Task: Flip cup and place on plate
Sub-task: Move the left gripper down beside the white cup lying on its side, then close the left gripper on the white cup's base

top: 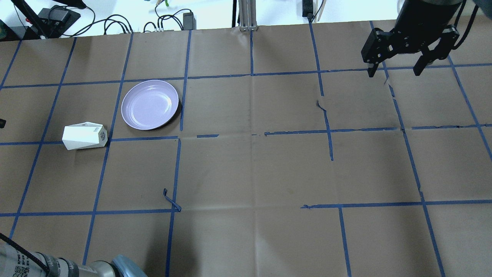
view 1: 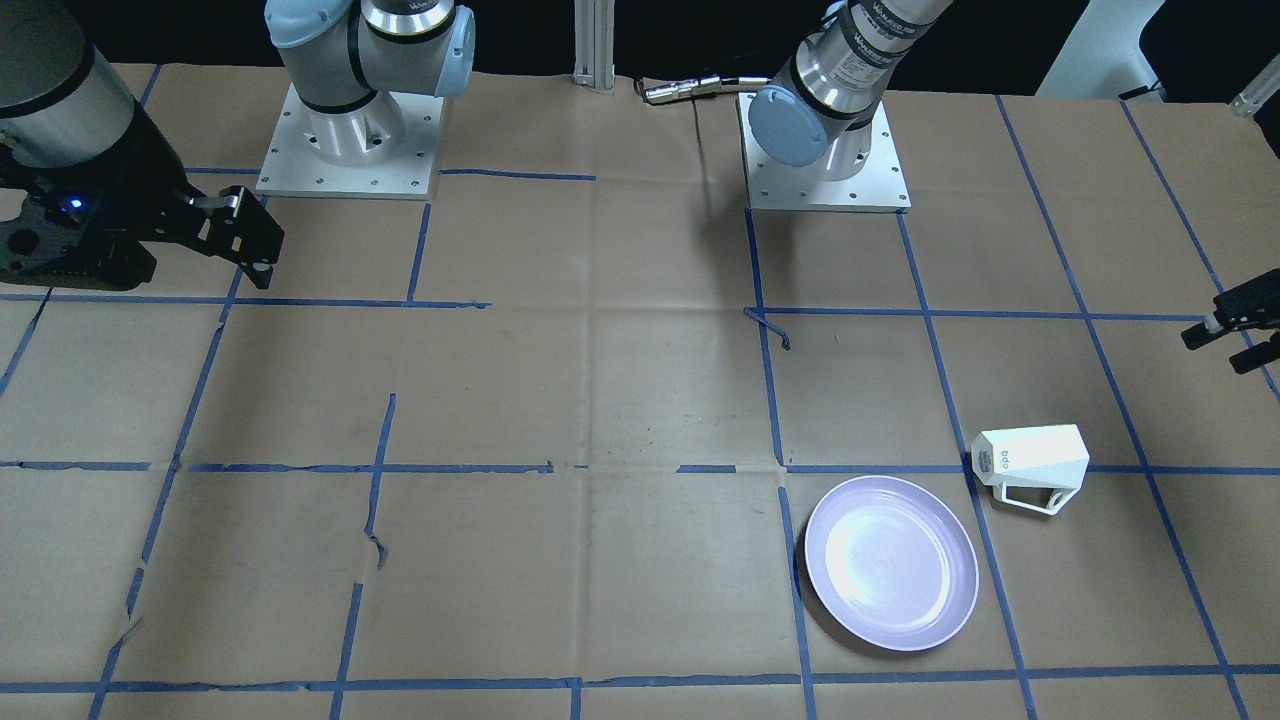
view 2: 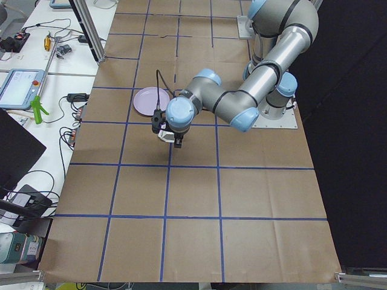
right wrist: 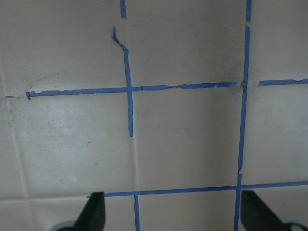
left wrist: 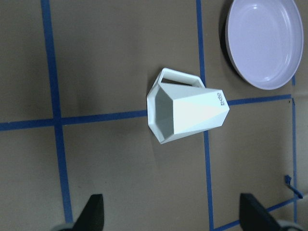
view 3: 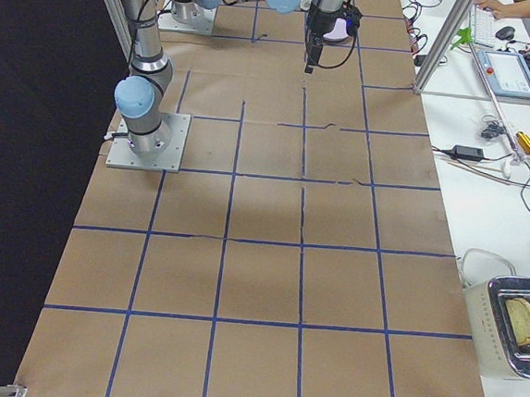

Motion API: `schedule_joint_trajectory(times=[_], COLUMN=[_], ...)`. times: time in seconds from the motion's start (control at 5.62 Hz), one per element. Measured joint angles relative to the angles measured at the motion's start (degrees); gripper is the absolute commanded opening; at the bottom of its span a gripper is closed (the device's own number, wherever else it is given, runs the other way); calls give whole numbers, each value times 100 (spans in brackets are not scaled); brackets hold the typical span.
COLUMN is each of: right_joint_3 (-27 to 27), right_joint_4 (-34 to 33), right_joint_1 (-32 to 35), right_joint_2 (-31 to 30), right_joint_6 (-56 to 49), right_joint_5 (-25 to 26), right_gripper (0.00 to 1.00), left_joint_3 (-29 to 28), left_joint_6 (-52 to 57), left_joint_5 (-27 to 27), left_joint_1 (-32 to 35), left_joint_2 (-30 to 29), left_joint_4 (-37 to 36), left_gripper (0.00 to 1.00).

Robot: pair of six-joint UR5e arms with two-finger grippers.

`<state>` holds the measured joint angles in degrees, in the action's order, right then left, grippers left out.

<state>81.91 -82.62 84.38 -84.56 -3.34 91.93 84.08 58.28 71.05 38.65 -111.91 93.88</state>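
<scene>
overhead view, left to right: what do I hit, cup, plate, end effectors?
cup, lying on its side → plate, bare → right end effector, open, at the far right. The left end effector barely shows at the left edge, so it is left out.

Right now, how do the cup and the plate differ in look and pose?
The cup is white and faceted; the plate is pale lavender and round. The cup lies on its side; the plate sits flat. The cup is narrower than the plate. Both rest on the table, not touching.
</scene>
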Motion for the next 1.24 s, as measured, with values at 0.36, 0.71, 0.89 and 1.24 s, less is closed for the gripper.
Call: schedule_joint_trajectory(times=[0.36, 0.71, 0.89, 1.24], right_joint_3=[0, 0, 0, 0], right_joint_4=[0, 0, 0, 0], right_joint_1=[-4, -1, 0, 0], right_joint_2=[0, 0, 1, 1], right_joint_6=[0, 0, 0, 0], right_joint_5=[0, 0, 0, 0], right_gripper=[100, 100, 100, 100], left_joint_3=[10, 135, 167, 181], left_joint_6=[591, 1082, 1233, 1615], left_joint_5=[-569, -1105, -1393, -1861], left_joint_1=[-29, -30, -26, 9], left_joint_2=[-746, -1261, -1397, -1499], left_joint_4=[7, 140, 380, 695], left_gripper=[98, 98, 98, 73])
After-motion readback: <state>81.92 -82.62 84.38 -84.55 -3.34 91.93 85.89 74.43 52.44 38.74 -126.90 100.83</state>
